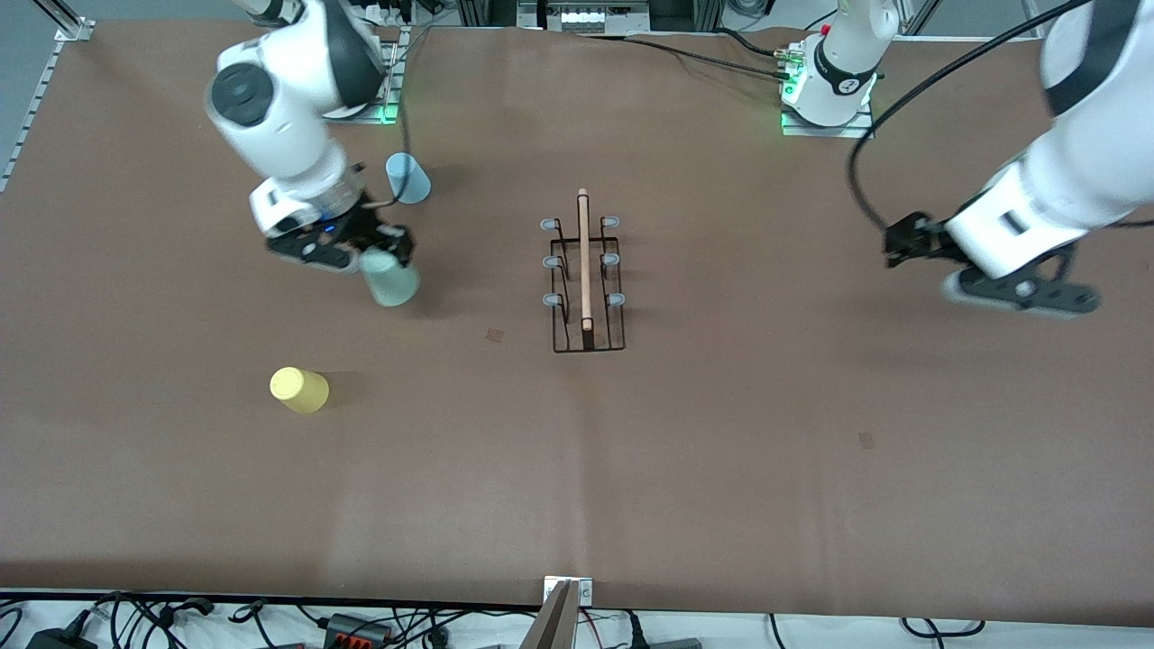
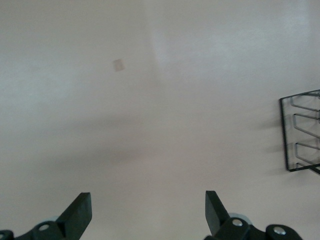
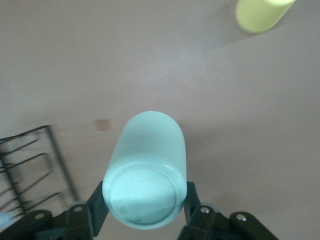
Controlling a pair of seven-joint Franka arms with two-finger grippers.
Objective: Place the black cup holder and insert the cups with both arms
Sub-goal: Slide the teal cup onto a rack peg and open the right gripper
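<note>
Right gripper (image 1: 383, 255) clamps green cup (image 1: 390, 278) across its base; light, slick plastic, likely slips. Left gripper (image 2: 148, 212) spread wide, waiting beside rack (image 1: 586, 281).

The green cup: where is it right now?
The green cup is held in the right claw, over the table toward the right arm's end, between the blue cup and the yellow cup.

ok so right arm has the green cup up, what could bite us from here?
1. The right gripper holds the green cup near its base, tilted; it could slip or swing on the way to the holder.
2. The pegs sit close together beside the wooden rod, so a tilted cup may catch and shift the holder.
3. The left gripper waits open over bare table, too far off to steady the holder.
</note>
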